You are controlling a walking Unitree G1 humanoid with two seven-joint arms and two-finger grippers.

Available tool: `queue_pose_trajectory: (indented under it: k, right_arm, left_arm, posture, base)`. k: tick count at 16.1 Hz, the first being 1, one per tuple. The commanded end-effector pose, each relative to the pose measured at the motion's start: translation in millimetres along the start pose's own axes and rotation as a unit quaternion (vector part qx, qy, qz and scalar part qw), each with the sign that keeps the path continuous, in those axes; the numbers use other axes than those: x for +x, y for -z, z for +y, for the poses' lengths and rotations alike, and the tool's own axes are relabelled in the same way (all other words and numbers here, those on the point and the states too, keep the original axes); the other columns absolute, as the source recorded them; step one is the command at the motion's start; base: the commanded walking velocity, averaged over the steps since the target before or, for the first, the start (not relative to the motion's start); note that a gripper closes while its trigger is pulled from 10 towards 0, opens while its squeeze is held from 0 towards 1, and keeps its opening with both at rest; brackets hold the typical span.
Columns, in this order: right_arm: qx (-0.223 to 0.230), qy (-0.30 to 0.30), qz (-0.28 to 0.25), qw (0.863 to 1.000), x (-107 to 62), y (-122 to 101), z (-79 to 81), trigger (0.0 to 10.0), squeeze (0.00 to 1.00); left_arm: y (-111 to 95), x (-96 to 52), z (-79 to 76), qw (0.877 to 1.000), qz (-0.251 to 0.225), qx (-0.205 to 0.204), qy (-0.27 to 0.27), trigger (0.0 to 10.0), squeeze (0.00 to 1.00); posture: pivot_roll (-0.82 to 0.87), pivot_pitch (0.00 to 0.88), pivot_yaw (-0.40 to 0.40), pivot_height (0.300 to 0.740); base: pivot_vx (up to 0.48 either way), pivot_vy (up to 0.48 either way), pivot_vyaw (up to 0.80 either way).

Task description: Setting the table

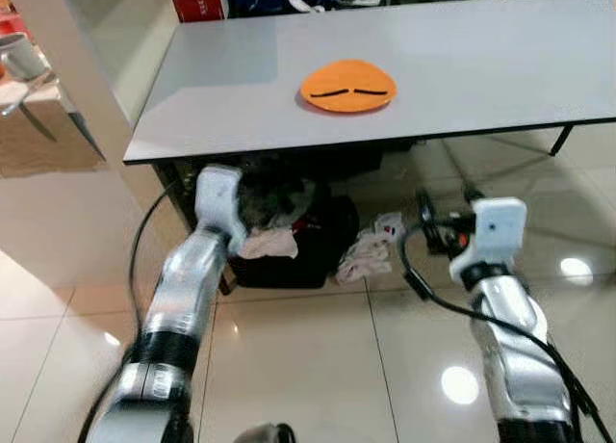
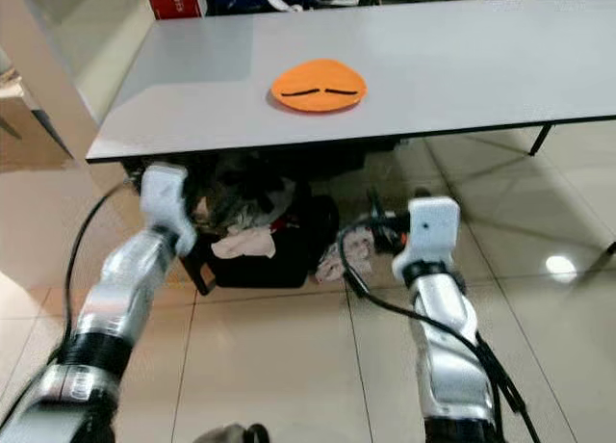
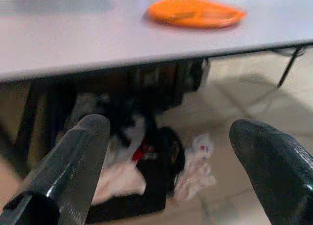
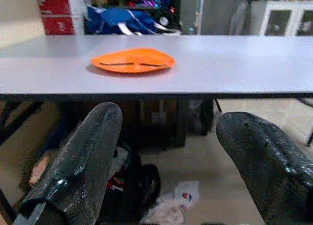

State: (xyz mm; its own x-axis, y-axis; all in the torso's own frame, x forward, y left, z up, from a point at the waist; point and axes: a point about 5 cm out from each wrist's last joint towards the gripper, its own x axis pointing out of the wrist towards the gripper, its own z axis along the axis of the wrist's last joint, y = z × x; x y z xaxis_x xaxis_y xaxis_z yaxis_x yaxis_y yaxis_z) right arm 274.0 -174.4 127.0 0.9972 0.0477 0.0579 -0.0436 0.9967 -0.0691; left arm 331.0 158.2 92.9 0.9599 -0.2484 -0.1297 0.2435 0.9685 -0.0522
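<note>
Both hands, left hand and right hand, are spread wide and empty about level with the surface, so I judge I must raise them first, because the orange plate lies ahead, past the table edge.

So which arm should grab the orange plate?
Either could. The orange plate sits near the middle of the robot's view on the table, about as near the open left gripper as the open right gripper.
</note>
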Motion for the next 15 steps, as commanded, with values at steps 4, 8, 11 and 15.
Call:
queue_pose_trajectory:
  k: [4, 8, 11, 15]
  right_arm:
    - [0.003, 0.007, -0.007, 1.000, 4.6, -4.0, -2.4, 10.0, 0.00]
    - [0.007, 0.002, -0.001, 1.000, 7.3, -1.5, 1.6, 10.0, 0.00]
    - [0.013, 0.003, 0.009, 1.000, 5.5, 3.2, 3.0, 10.0, 0.00]
    - [0.015, 0.004, 0.013, 1.000, 3.5, 6.1, 2.7, 10.0, 0.00]
  left_arm:
    - [-1.3, -2.6, -18.4, 1.000, -0.017, -0.014, 0.015, 10.0, 0.00]
    - [-8.0, 3.7, -22.7, 1.000, -0.020, -0.016, 0.011, 10.0, 0.00]
    - [-11.2, 7.9, -27.8, 1.000, -0.020, -0.008, 0.014, 10.0, 0.00]
    - [-9.5, 10.2, -27.1, 1.000, -0.008, 0.005, 0.005, 10.0, 0.00]
  posture:
    - [-0.01, 0.000, 0.078, 0.740]
    - [-0.02, 0.000, 0.083, 0.740]
    - [-0.02, 0.000, 0.085, 0.740]
    - [-0.02, 0.000, 0.085, 0.740]
  base:
    - [0.000, 0.000, 0.00]
    - [0.000, 0.000, 0.55]
    - [0.000, 0.255, 0.00]
    - [0.000, 0.480, 0.00]
